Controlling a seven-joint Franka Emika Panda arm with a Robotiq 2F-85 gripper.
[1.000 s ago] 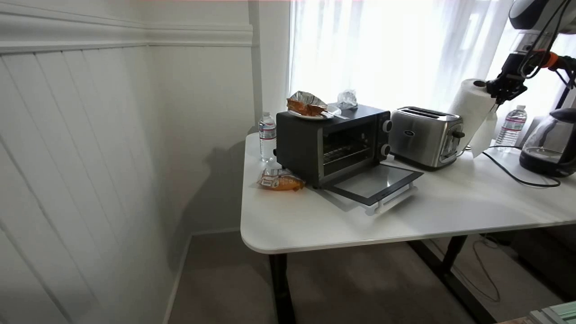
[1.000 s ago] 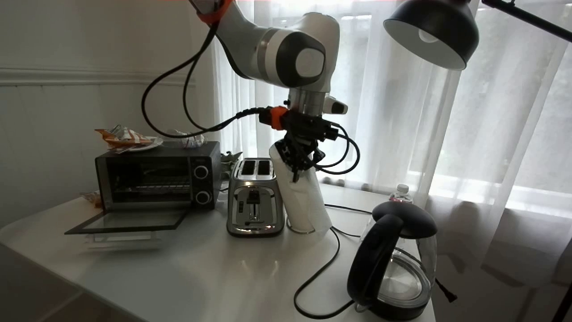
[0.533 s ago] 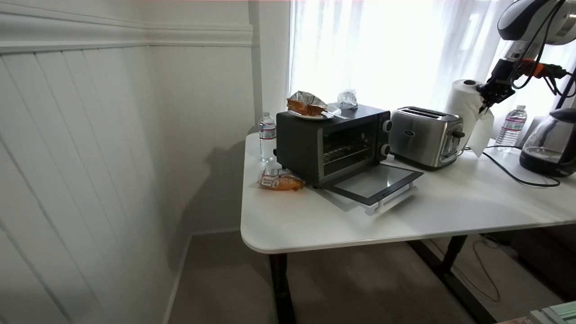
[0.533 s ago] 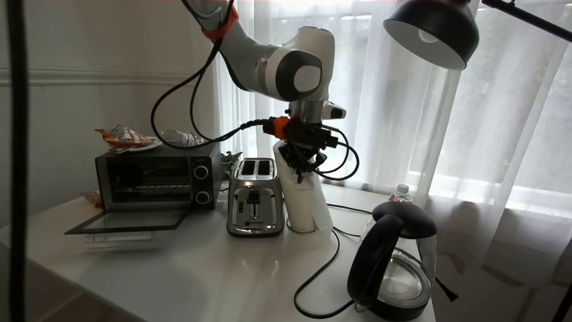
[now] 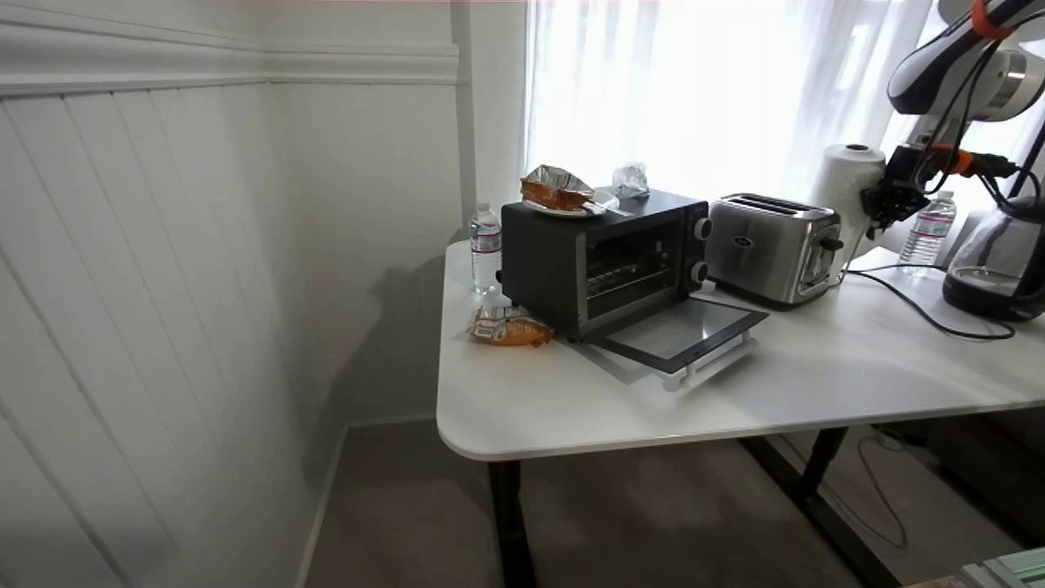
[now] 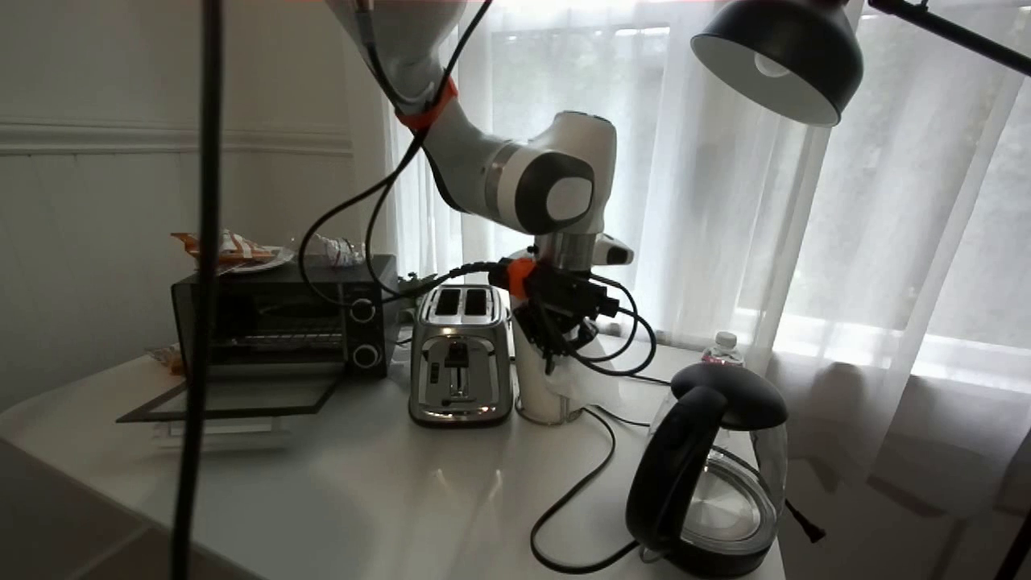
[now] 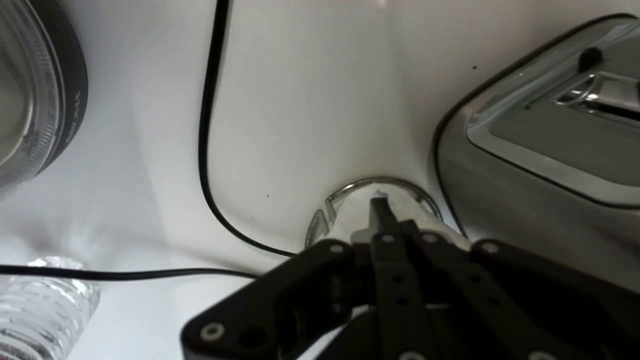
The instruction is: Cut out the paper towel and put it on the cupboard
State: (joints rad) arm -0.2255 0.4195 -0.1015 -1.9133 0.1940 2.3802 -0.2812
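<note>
In the wrist view the kettle [image 7: 45, 90] and bottle [image 7: 45, 315] are running off left of the jaws, the gripper [image 7: 381, 207] is hiding part of the paper towel [image 7: 354, 212], and the toaster [image 7: 545, 150] is running off right. The table [image 7: 310, 100] is lying under the jaws; curtains [image 6: 701, 201] are hanging behind. The paper towel is standing just beside the jaws, which are sitting together; I can't tell if they're pinching it.

I see an oven [image 5: 584, 265] with its door [image 5: 682, 331] lowered and a plate [image 5: 609, 198] on top. Beside it stands a toaster [image 5: 767, 249]; I also spot a kettle [image 6: 717, 483].
</note>
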